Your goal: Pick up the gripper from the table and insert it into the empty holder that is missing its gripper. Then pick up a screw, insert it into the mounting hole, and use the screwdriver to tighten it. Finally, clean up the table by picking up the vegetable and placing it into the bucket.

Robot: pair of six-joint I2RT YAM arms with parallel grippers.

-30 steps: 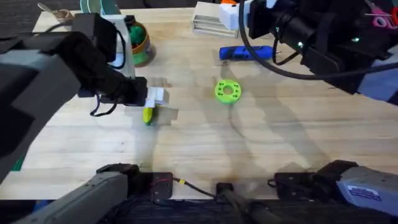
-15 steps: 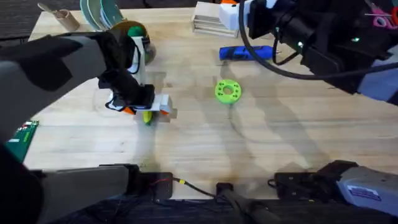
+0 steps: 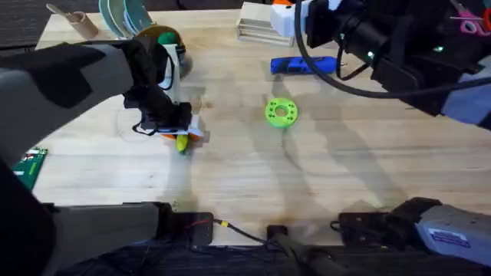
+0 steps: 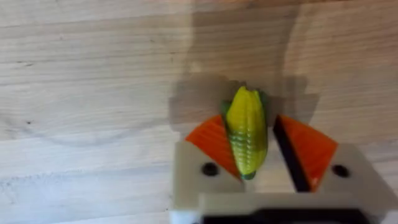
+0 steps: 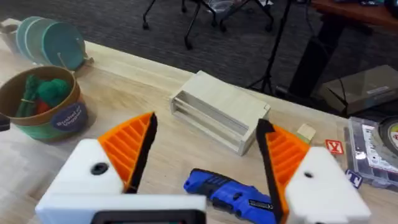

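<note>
The vegetable (image 4: 247, 129), a small yellow corn cob with green husk, lies on the wooden table (image 3: 322, 169) left of centre (image 3: 182, 142). My left gripper (image 4: 252, 155) is down over it, orange pads (image 4: 211, 144) closing on its sides but not yet shut. The lime-green disc (image 3: 280, 112) with its mounting hole sits mid-table. The blue screwdriver (image 3: 303, 65) lies behind the disc, below my raised, open right gripper (image 5: 208, 127). The bucket (image 5: 43, 106), holding toy vegetables, stands at the back left, partly behind my left arm (image 3: 163, 37). The loose gripper piece, the holder and the screws are out of view.
A wooden box (image 5: 217, 115) stands at the back centre (image 3: 257, 23). Teal plates (image 3: 123, 15) stand in a rack at the back left. A green circuit board (image 3: 27, 165) lies at the left edge. A clear case (image 5: 373, 149) rests at the far right.
My left gripper has swung round and come down over the corn, and its pads have come in towards it. The right arm has not moved.
</note>
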